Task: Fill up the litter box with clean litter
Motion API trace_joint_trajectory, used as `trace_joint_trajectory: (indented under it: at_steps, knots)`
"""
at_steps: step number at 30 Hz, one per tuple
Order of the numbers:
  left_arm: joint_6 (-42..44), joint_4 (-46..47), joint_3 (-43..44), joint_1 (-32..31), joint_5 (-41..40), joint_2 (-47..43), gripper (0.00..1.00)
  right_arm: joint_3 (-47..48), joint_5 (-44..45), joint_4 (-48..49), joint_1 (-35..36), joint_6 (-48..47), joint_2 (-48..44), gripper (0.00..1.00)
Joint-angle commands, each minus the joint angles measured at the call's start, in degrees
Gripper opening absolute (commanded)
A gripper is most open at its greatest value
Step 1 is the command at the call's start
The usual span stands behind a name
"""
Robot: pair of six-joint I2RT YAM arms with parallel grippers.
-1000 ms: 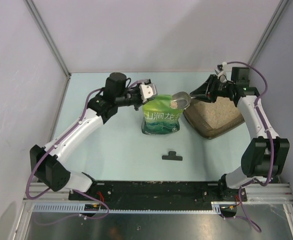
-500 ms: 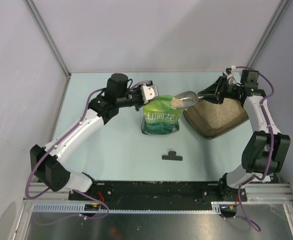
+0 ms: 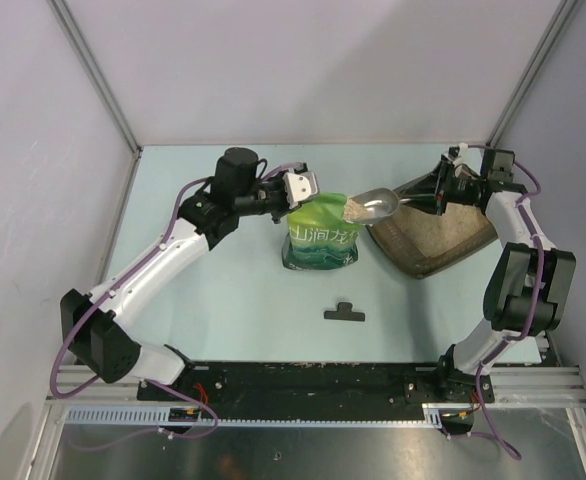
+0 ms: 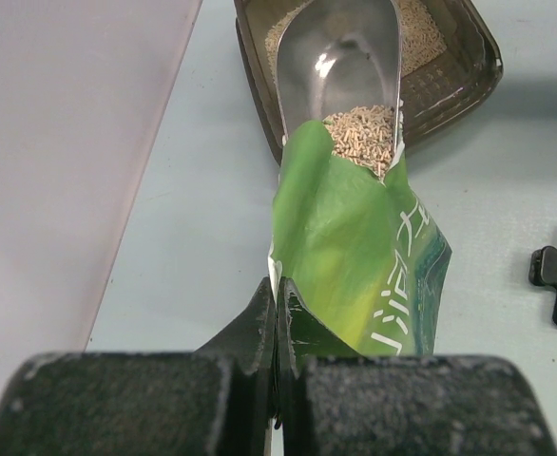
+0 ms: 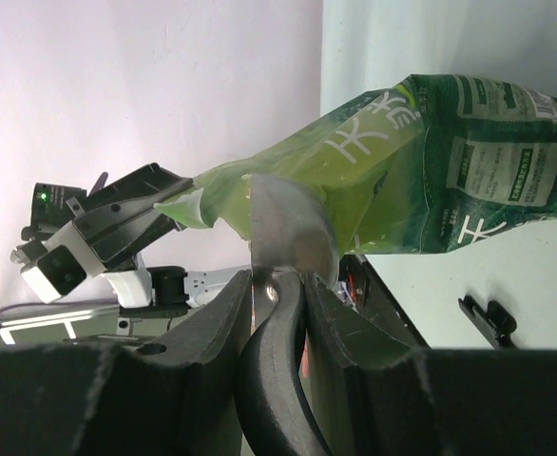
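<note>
Pinching the top edge of the green bag (image 3: 321, 240), the left tool (image 3: 298, 185) is clamped tight on it. My guess is that's to hold the pouch upright with its mouth open. The right tool (image 3: 428, 192) is closed around the handle of the metal scoop (image 3: 373, 203), whose bowl sits right at the bag's mouth with a small heap of litter (image 4: 362, 138) in it. The litter box (image 3: 398, 255) is on the bench (image 3: 223, 290) just right of the bag, partly under the scoop handle, with a layer of litter already inside. So the loaded bowl is just beside the box, not over it yet. A black clip (image 3: 344, 312) lies apart, in front of the bag.
</note>
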Motion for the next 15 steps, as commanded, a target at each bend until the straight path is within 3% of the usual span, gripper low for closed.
trace_joint_trajectory:
  at_steps: [1, 15]
  knots:
    - [2.19, 8.00, 4.95, 0.78, -2.89, -2.75, 0.00, -0.58, -4.53, 4.98, -0.68, 1.70, -0.64, 0.00]
    - [2.36, 7.74, 4.77, 0.69, -3.06, -2.48, 0.00, -0.58, -7.17, 3.58, -3.32, -0.05, 0.58, 0.00]
